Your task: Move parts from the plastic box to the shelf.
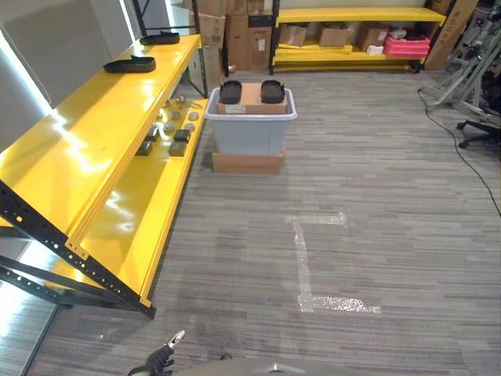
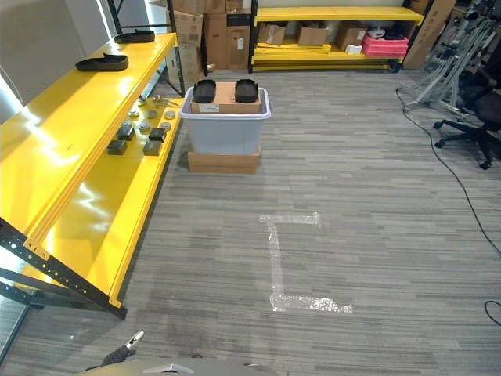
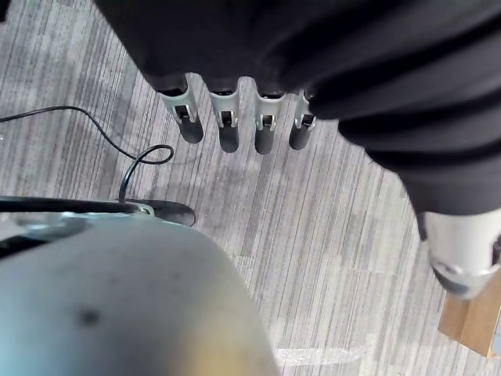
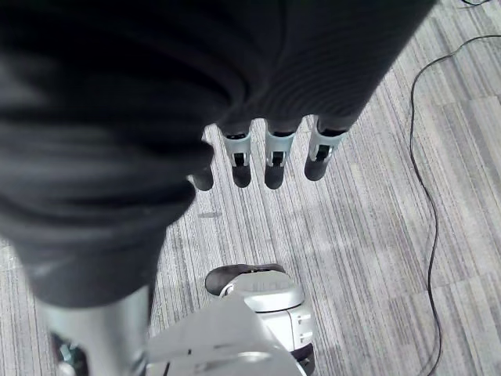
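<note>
The plastic box (image 1: 250, 125) sat upper centre of the frame, two dark parts (image 1: 251, 92) on top, just right of the shelf (image 1: 117, 149). Both the left hand (image 3: 235, 121) and the right hand (image 4: 270, 153) hung relaxed, empty, far from it.

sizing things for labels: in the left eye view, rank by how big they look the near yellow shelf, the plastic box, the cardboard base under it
1. yellow shelf
2. plastic box
3. cardboard base

The shelf's nearness exaggerates its lead.
</note>
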You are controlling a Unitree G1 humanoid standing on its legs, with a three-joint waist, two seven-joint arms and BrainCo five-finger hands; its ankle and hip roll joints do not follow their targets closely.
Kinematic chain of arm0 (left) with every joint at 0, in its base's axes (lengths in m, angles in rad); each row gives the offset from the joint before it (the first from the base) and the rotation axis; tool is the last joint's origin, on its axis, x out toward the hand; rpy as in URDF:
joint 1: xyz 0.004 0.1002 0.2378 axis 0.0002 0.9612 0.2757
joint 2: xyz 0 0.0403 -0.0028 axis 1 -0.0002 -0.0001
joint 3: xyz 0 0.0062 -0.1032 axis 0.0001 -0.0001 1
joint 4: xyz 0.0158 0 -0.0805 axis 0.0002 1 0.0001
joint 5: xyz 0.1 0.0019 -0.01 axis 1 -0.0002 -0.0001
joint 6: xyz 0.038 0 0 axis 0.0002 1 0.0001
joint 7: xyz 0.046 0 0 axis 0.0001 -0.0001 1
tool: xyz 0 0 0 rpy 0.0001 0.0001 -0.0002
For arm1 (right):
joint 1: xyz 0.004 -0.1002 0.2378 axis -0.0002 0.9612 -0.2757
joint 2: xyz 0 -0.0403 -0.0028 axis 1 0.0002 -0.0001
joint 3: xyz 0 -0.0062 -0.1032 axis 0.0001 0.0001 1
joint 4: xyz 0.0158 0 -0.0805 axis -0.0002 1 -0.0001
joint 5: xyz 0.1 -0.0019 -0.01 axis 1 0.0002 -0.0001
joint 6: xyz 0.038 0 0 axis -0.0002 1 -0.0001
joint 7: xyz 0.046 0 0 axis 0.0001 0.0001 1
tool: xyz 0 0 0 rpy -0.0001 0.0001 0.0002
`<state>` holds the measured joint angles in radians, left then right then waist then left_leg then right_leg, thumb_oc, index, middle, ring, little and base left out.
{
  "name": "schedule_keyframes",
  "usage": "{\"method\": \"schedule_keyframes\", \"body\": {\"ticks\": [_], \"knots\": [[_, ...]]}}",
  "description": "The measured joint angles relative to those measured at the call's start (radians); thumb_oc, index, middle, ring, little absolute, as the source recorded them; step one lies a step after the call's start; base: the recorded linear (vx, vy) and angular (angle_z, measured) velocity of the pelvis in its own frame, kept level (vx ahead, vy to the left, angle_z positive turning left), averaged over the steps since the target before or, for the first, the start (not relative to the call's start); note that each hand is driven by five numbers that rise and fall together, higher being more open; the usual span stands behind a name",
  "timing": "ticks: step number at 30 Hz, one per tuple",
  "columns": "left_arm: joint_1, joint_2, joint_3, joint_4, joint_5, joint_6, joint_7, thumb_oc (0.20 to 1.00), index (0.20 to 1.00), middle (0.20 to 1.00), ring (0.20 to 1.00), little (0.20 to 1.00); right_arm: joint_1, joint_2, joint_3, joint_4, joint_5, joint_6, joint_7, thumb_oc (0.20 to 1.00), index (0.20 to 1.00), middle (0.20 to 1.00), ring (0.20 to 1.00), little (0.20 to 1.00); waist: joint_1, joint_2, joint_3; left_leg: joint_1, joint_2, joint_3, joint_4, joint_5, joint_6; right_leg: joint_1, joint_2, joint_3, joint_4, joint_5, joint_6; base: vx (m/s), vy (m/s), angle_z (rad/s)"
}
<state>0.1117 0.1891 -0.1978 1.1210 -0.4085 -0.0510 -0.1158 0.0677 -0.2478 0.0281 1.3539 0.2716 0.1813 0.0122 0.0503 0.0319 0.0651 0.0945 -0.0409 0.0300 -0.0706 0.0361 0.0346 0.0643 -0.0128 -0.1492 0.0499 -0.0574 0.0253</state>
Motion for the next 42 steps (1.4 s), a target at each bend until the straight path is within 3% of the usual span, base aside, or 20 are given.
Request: {"method": "schedule_keyframes", "body": {"ticks": [9, 13, 24, 36, 42], "knots": [[0.000, 0.000, 0.002, 0.005, -0.001, 0.001, 0.035, 1.000, 1.000, 1.000, 1.000, 1.000, 0.000, 0.000, 0.000, 0.002, 0.002, 0.002, -0.002, 1.000, 1.000, 1.000, 1.000, 1.000, 0.002, 0.003, 0.001, 0.010, 0.000, -0.001, -0.004, -0.004, -0.006, 0.012, 0.001, -0.001, -0.008, 0.002, 0.000, 0.00, 0.000, 0.00], [-0.010, -0.002, 0.001, 0.053, 0.060, 0.048, 0.110, 1.000, 1.000, 1.000, 1.000, 1.000, -0.003, 0.001, 0.004, 0.001, 0.005, 0.016, -0.016, 1.000, 1.000, 1.000, 1.000, 1.000, 0.001, 0.004, 0.001, 0.010, 0.000, -0.001, -0.005, -0.001, -0.002, 0.013, 0.001, -0.002, -0.011, 0.003, -0.001, 0.00, 0.000, 0.00], [-0.020, -0.004, 0.000, 0.075, 0.059, 0.128, 0.183, 1.000, 1.000, 1.000, 1.000, 1.000, -0.012, -0.001, 0.039, 0.002, 0.008, 0.053, -0.022, 1.000, 1.000, 1.000, 1.000, 1.000, -0.001, 0.007, 0.001, 0.023, -0.001, -0.003, -0.006, -0.007, -0.010, 0.042, 0.002, -0.004, -0.038, 0.017, -0.001, 0.00, 0.000, 0.00], [-0.020, -0.004, 0.001, 0.075, 0.066, 0.125, 0.255, 1.000, 1.000, 1.000, 1.000, 1.000, -0.012, -0.001, 0.041, 0.008, 0.008, 0.057, -0.026, 1.000, 1.000, 1.000, 1.000, 1.000, 0.000, 0.008, -0.001, 0.024, -0.001, -0.003, -0.007, -0.006, -0.009, 0.043, 0.002, -0.005, -0.038, 0.019, -0.002, 0.00, 0.000, 0.00], [-0.021, -0.004, 0.000, 0.074, 0.096, 0.084, 0.269, 1.000, 1.000, 1.000, 1.000, 1.000, -0.024, 0.000, 0.033, 0.018, 0.056, 0.055, -0.045, 1.000, 1.000, 1.000, 1.000, 1.000, 0.001, 0.008, -0.001, 0.028, -0.001, -0.003, -0.007, -0.004, -0.006, 0.043, 0.002, -0.003, -0.038, 0.019, -0.002, 0.05, 0.037, -0.01]]}}
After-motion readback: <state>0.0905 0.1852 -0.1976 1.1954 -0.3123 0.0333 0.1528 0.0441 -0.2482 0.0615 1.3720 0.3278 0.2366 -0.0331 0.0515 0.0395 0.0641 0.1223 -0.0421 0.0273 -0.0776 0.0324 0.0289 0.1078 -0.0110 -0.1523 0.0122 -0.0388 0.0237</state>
